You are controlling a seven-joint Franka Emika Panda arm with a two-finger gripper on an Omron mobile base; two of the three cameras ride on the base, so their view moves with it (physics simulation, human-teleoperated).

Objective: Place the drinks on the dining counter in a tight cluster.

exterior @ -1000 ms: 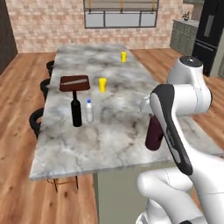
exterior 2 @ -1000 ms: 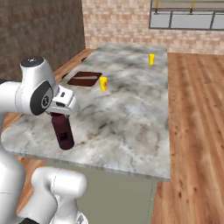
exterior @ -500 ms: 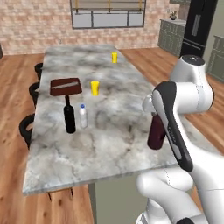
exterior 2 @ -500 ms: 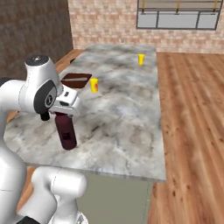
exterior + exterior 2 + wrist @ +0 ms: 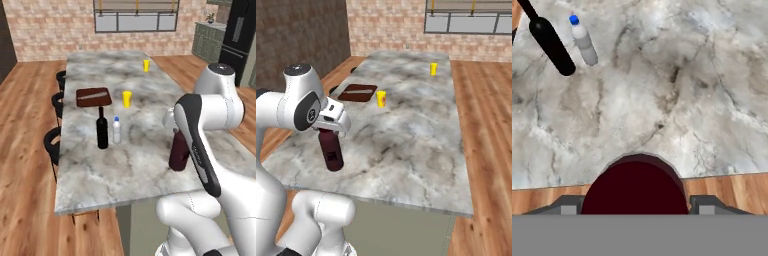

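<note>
Dark maroon bottle (image 5: 178, 152) is upright in the air above the table's (image 5: 145, 165) near edge, held at the neck. Tool (image 5: 332, 129) pinches it from above; in the hand view the bottle's round top sits between the two finger tips (image 5: 709, 203).

Tall black wine bottle (image 5: 102, 130) and small whitish bottle (image 5: 116, 131) with blue cap stand just beside each other, well apart from the maroon one, toward the stool side.

Table top: grey-veined marble, long. Further along it, a dark brown board (image 5: 93, 96), one yellow cup (image 5: 127, 98) just beside that, a second yellow cup (image 5: 146, 65) near the far end.

Black round stools (image 5: 52, 140) along one long side, seen from the left base camera. Wood plank floor (image 5: 486, 125), brick wall (image 5: 50, 30) with a window (image 5: 136, 15) behind.

From the right base camera the arm covers the black and whitish bottles.
</note>
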